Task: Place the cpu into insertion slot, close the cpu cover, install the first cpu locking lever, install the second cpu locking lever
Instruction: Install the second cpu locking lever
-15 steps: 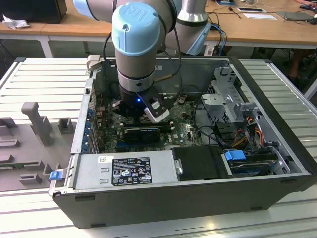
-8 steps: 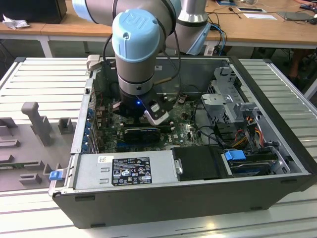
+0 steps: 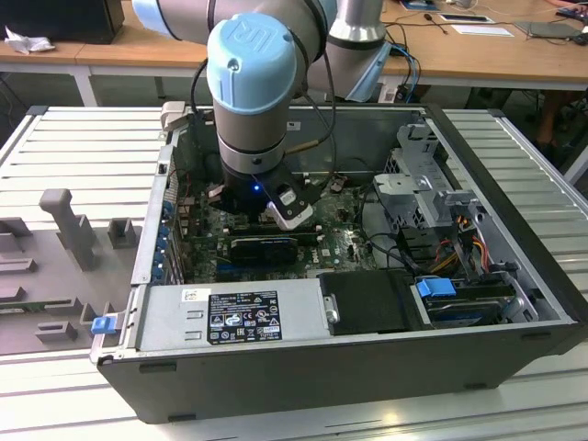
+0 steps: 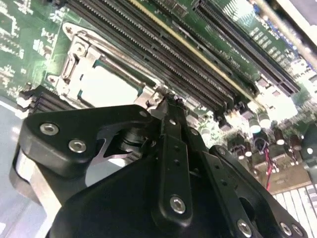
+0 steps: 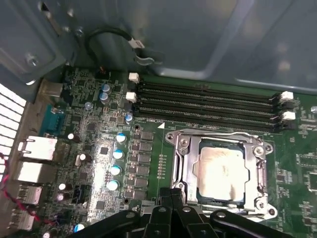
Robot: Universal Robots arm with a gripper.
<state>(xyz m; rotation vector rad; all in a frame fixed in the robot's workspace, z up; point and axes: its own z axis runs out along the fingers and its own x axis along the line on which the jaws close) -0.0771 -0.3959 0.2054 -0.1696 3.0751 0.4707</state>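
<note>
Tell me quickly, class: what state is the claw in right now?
Claw: shut, holding nothing, tips down beside the cover over the cpu in its socket.

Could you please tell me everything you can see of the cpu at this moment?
The cpu is a small flat square chip with a pale silvery-grey metal top, smudged in places. It lies level in the socket on the green motherboard, beside the black memory slots. The cpu cover, a grey metal frame, surrounds it, its square opening leaving the chip's top exposed. The hand sits at the socket's edge, shut, holding nothing.
</note>
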